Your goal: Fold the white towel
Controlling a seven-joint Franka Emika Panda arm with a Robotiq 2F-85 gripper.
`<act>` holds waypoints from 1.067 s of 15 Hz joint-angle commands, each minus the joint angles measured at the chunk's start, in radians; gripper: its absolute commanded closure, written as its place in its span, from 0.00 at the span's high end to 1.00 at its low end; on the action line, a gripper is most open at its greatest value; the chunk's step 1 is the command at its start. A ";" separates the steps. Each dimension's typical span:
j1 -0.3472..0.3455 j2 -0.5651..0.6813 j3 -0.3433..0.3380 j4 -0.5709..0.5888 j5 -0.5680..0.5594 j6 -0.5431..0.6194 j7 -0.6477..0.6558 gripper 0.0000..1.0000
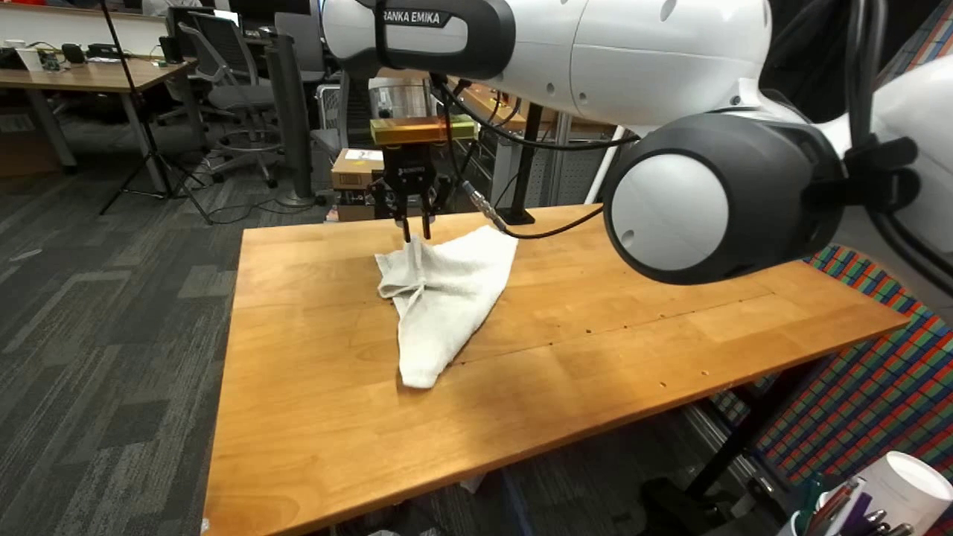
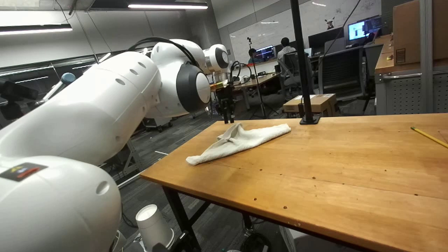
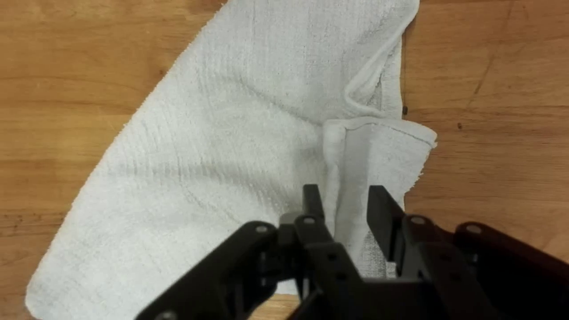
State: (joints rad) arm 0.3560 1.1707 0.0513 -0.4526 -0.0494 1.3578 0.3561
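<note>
Find white towel (image 1: 454, 298) on wooden counter (image 1: 313, 417), partly doubled over, with raised ridge and loose layers along one side. In both exterior views, see end effector (image 1: 417, 237) pointing down, right at the ridge. Read jaws as parted partway, gripping nothing. In wrist view, see towel beneath the gap; cannot judge contact between fingertips (image 3: 313, 200) and towel. Note yellow pencil (image 2: 429, 137) on counter, well apart from towel.

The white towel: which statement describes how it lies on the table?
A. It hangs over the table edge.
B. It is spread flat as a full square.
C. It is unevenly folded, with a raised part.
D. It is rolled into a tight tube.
C: the wrist view shows overlapping layers along a side of the white towel, and part rises beneath the gripper.
</note>
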 commanded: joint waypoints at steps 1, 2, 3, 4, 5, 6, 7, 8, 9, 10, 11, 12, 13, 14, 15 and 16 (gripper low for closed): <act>0.001 -0.046 -0.036 -0.004 -0.012 -0.046 -0.002 0.66; -0.003 -0.058 -0.044 -0.003 -0.013 -0.061 0.007 0.73; -0.006 -0.070 -0.053 -0.003 -0.015 -0.073 0.015 0.81; -0.009 -0.087 -0.065 -0.006 -0.020 -0.090 0.025 0.88; -0.013 -0.101 -0.072 -0.007 -0.020 -0.102 0.034 0.95; -0.020 -0.113 -0.075 -0.004 -0.013 -0.112 0.051 1.00; -0.029 -0.128 -0.077 -0.002 -0.007 -0.121 0.063 1.00; -0.037 -0.140 -0.077 0.000 -0.004 -0.125 0.075 1.00; -0.045 -0.152 -0.076 0.002 0.000 -0.122 0.082 1.00; -0.053 -0.162 -0.076 0.002 0.000 -0.117 0.088 1.00; -0.063 -0.169 -0.076 0.002 0.000 -0.107 0.088 1.00; -0.074 -0.173 -0.074 0.002 0.003 -0.098 0.086 1.00; -0.086 -0.177 -0.073 0.002 0.005 -0.090 0.082 1.00; -0.100 -0.179 -0.071 0.002 0.010 -0.082 0.077 1.00; -0.117 -0.178 -0.069 0.002 0.015 -0.074 0.072 1.00; -0.134 -0.177 -0.069 0.002 0.018 -0.067 0.068 1.00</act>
State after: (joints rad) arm 0.2617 1.0053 -0.0218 -0.4506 -0.0550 1.2665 0.4248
